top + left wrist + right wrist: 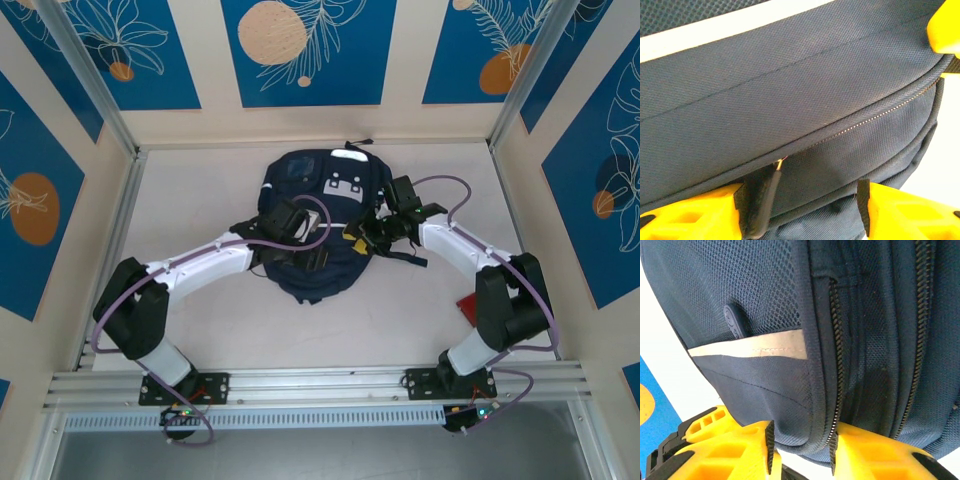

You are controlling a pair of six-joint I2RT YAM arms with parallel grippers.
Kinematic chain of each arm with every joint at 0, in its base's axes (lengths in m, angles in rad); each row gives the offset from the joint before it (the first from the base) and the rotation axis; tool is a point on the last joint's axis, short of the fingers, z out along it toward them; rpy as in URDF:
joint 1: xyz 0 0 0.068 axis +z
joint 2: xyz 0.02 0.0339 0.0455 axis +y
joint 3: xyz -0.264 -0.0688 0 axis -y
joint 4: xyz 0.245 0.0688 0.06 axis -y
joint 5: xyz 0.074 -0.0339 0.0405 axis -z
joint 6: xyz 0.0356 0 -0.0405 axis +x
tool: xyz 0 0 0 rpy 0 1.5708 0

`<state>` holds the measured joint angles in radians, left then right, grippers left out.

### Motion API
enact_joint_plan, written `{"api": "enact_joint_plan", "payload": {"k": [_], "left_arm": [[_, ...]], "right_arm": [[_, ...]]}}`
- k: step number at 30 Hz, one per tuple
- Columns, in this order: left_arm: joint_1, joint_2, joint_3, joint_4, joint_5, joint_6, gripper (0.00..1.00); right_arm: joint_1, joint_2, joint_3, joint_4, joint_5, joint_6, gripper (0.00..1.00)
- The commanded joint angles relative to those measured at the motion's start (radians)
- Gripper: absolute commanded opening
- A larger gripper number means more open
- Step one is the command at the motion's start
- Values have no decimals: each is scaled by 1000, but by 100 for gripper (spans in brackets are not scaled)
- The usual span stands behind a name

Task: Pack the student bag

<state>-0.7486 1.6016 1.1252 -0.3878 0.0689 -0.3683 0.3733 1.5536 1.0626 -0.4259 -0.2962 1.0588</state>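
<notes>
Navy student bag point(318, 282) (zipper edge), inside right claw point(801, 440)

There is one student bag point(318, 225) on the counter point(220, 330). There are two robot arms, one left arm point(200, 268) and one right arm point(460, 250). There is one small red thing point(468, 305).

student bag point(322, 185): lies on the tabletop point(200, 330), central, towards the far wall.
left end effector point(305, 232): on top of the bag, left of its middle.
right end effector point(365, 235): at the bag's right edge, its side seam between the fingers.
flat object point(467, 306): on the tabletop right of the bag, beside the right arm.
</notes>
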Motion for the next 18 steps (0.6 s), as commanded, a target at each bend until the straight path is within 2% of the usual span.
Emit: {"api": "enact_joint_plan", "payload": {"k": [1, 5, 9, 18], "left_arm": [[-8, -37, -27, 48, -11, -3, 60], [-8, -50, -47, 75, -1, -9, 55], [-8, -58, -56, 99, 4, -14, 44], [-8, -35, -35, 59, -120, -22, 22]], "right_arm": [[7, -60, 25, 73, -31, 23, 34], [3, -98, 10, 92, -31, 49, 31], [0, -99, 17, 84, -32, 49, 31], [1, -81, 16, 79, -36, 58, 28]]}}
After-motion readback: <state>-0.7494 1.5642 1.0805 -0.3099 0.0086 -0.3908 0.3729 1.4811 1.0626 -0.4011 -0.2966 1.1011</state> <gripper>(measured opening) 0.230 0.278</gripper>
